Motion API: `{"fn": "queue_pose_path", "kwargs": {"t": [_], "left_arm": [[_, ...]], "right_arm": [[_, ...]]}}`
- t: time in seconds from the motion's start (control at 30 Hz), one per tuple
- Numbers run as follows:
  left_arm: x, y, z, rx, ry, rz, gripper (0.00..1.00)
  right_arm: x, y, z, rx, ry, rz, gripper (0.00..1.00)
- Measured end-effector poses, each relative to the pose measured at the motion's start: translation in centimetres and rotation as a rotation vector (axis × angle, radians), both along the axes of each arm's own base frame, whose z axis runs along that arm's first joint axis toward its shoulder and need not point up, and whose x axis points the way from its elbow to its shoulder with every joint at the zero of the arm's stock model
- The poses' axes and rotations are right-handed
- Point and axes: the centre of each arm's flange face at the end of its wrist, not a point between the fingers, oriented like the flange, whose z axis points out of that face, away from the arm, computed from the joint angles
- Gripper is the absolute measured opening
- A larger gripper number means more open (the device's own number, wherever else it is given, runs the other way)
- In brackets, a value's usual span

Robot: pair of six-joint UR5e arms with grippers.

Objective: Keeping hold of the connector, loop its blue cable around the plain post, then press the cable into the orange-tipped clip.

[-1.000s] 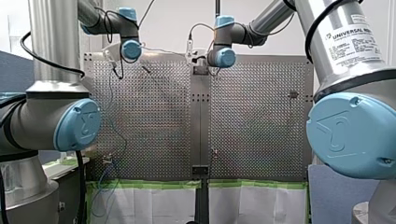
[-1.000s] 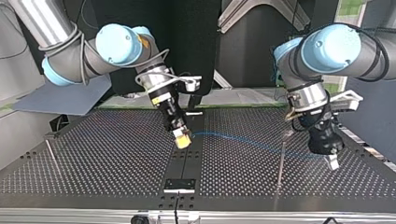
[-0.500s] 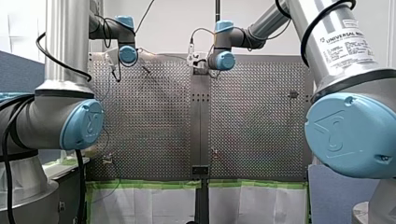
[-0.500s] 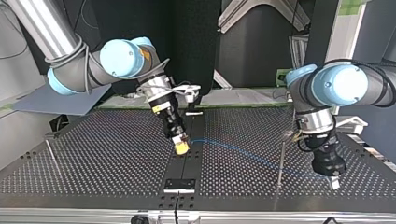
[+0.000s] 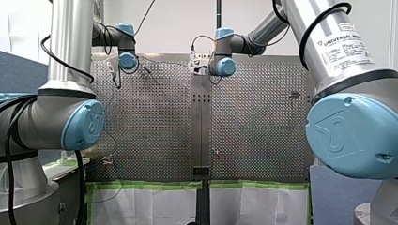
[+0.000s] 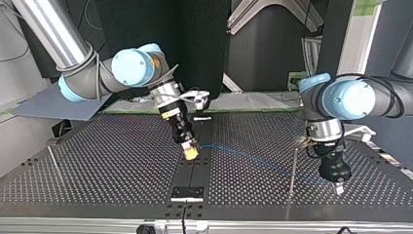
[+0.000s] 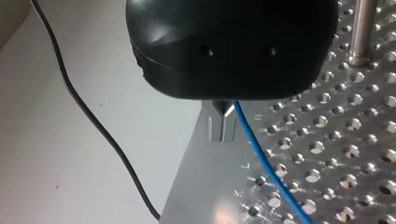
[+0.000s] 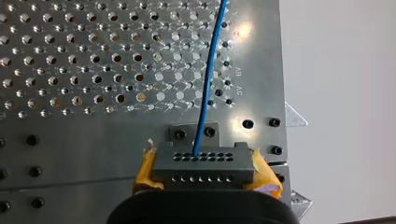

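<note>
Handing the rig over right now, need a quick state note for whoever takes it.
Right gripper: shut on the connector, yellow pads on its two sides, low over the perforated table.
Left gripper: metal fingers shut on the blue cable, near the metal post.
The cable runs fairly straight between the grippers and is not wrapped round the post.
Done: both grasps.
Left: loop round the post, then press into the clip. I can't pick out an orange tip in any view.

A blue cable (image 8: 208, 79) ahead of my right jaws, dark grey connector (image 8: 203, 164) with two rows of small holes between my yellow pads (image 8: 145, 170), my left gripper (image 7: 222, 123) black-bodied with silver fingers (image 7: 215, 128), silver table (image 8: 84, 56) dotted with holes.
</note>
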Motion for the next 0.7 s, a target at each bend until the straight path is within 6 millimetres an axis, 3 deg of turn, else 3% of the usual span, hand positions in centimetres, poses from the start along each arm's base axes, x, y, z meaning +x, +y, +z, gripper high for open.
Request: {"fn": "queue_pose_path", "kwargs": {"t": [0.33, 0.7], "left_arm": [[1.5, 0.0, -3.6, 0.014, 0.077, -0.005, 0.0], [1.1, 0.1, -6.1, 0.012, 0.098, -0.013, 0.0]], "right_arm": [[0.1, -0.3, -1.0, 0.012, 0.013, -0.002, 0.0], [0.7, -0.3, -2.9, 0.037, 0.035, -0.003, 0.0]]}}
